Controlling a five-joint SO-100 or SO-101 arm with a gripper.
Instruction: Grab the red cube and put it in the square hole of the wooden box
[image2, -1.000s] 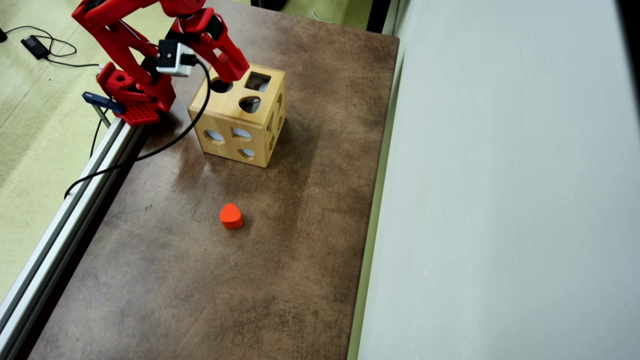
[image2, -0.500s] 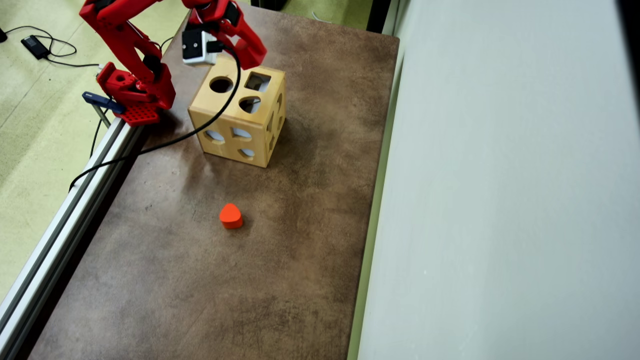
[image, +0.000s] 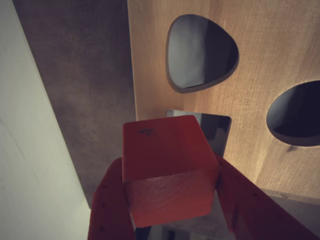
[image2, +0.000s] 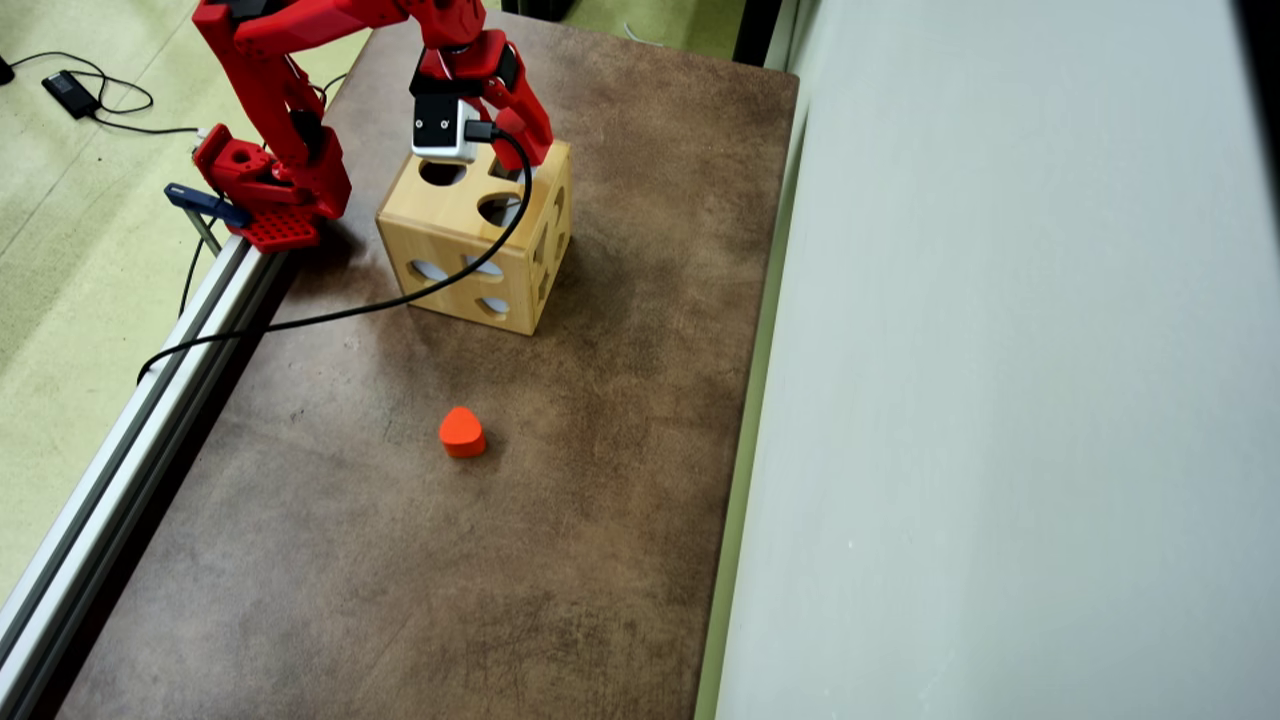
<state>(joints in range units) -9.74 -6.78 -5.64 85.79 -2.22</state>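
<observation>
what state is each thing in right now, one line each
red cube: held off the table between the fingers, above the box top
gripper: shut on the cube
square hole: open, partly hidden behind the cube
wooden box: upright on the table
orange heart-like block: lying free on the table

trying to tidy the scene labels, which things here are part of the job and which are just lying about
Part of the job:
- red cube, held in the gripper
- square hole, partly hidden behind the cube
- wooden box

Just lying about:
- orange rounded block on the table
- round hole
- rounded hole
- black cable
</observation>
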